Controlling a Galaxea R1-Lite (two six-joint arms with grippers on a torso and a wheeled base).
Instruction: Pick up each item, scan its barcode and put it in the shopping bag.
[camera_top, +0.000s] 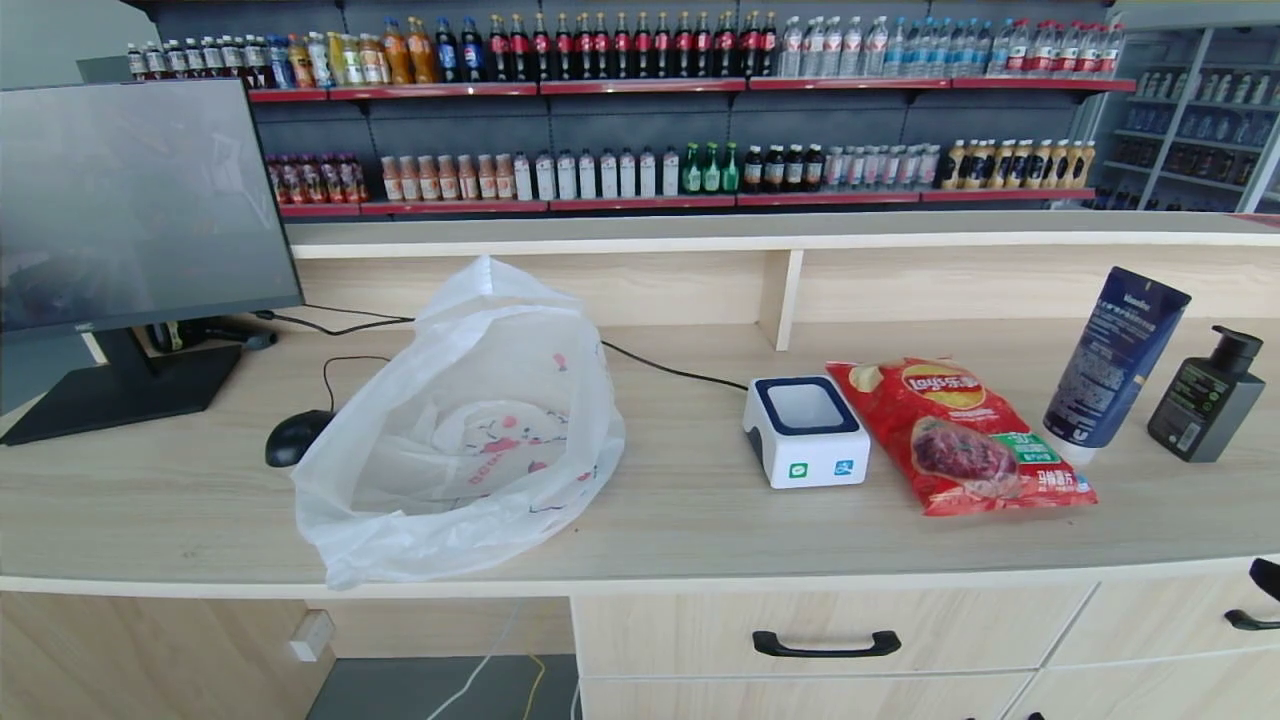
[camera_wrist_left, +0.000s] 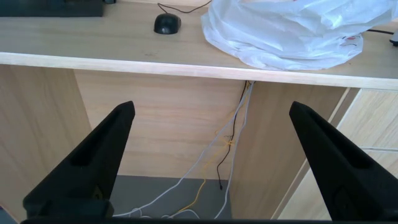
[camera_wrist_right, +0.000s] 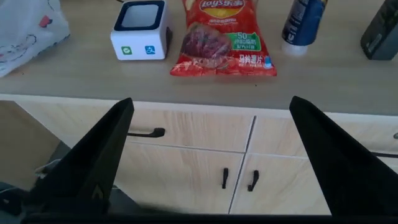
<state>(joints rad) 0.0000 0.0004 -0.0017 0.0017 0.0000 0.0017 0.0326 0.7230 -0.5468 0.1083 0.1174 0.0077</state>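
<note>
The left gripper (camera_wrist_left: 211, 107) hangs spread wide with nothing between its 2 fingers (camera_wrist_left: 93, 162). It is low in front of the counter (camera_top: 680, 520), facing the white plastic shopping bag (camera_top: 460, 430) that stands open on the left. The right gripper (camera_wrist_right: 211, 101) is equally wide and empty, before the drawers (camera_wrist_right: 186, 148). The barcode scanner (camera_top: 805, 430) sits right of the bag. A red bag of crisps (camera_top: 955, 435) lies just beside the scanner. Farther right stand a blue tube (camera_top: 1115, 355) and a dark pump bottle (camera_top: 1205, 395). A black mouse (camera_top: 295, 437) lies left of the bag.
</note>
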